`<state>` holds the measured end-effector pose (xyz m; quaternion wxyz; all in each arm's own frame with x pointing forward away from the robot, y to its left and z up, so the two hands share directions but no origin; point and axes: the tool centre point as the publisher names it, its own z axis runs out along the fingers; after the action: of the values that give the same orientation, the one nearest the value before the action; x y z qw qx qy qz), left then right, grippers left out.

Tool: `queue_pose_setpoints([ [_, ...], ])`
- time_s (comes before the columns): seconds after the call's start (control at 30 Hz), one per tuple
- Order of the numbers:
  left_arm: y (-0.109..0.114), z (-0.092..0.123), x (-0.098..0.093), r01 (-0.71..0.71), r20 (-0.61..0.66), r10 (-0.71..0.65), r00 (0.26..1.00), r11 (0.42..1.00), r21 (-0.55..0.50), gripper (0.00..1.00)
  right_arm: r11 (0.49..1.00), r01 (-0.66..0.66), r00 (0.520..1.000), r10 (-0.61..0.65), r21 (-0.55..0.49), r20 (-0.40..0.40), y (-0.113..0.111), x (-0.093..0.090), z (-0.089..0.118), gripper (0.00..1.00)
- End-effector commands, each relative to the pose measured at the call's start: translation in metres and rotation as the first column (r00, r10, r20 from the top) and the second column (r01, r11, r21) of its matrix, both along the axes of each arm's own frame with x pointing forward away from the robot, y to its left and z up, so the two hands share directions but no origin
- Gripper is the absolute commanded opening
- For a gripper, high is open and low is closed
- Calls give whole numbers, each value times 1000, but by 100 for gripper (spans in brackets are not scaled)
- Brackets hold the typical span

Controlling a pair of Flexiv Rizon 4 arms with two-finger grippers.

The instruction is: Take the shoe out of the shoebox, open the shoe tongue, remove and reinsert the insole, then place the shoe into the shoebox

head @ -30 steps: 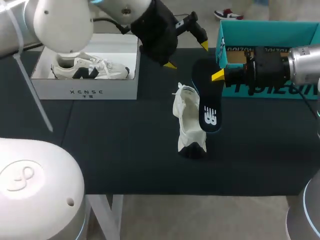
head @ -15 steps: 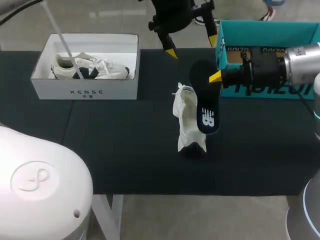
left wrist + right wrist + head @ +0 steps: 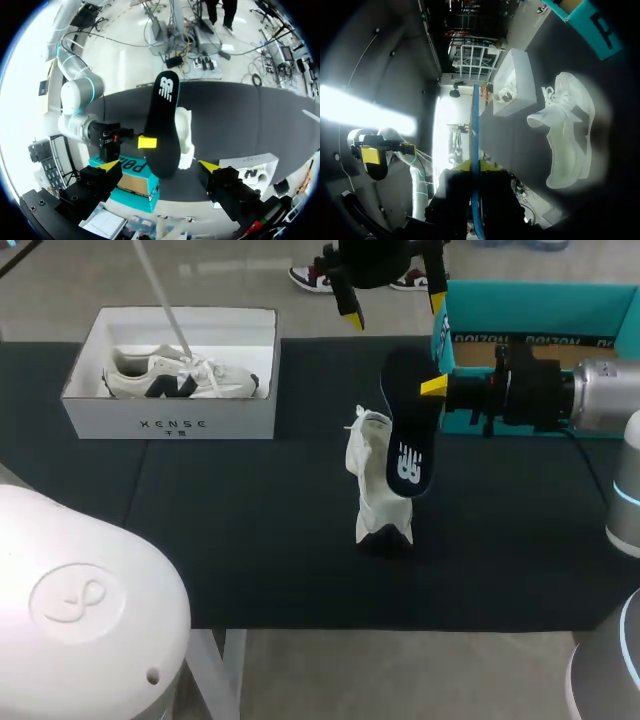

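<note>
My right gripper [image 3: 437,388] is pinching the insole [image 3: 408,430] by its edge. It holds the insole up in the air, tipped over the shoe [image 3: 376,485]. My left gripper [image 3: 392,308] is spread wide with nothing in it. It hangs high over the far side of the table [image 3: 250,540].

The shoe sits alone in the middle of the table, and nothing is holding it.

I think that is the big worry. If I push the insole in now, the shoe may slide or tip over, because my left gripper is too far away to hold it. The insole could also slip, since I only pinch a thin edge. It is soft and long, so it may bend or catch on the tongue and not go flat inside.

The teal box [image 3: 530,310] is right behind my right gripper. My arm could bump it if I swing back. I think the shoe goes in there at the end.

The white box [image 3: 170,425] with the other shoe [image 3: 180,375] is far off to my left and not in the way.
</note>
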<state>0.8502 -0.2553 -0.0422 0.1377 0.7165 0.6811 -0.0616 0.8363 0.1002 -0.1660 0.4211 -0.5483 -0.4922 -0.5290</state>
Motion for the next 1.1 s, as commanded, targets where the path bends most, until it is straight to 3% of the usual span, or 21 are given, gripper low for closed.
queue_pose_setpoints([
  [0.03,-10,3,9,18,-15,-17,1000,997,78,100,1000,-13,1000,13,-17,-4,2,0,3,0],
  [0.47,-31,8,15,26,-34,-20,999,979,201,100,999,-41,999,41,-16,-20,5,1,-1,0],
  [1.1,-23,2,13,22,-67,-10,998,985,168,100,998,-57,998,56,-20,-30,4,8,-3,0],
])
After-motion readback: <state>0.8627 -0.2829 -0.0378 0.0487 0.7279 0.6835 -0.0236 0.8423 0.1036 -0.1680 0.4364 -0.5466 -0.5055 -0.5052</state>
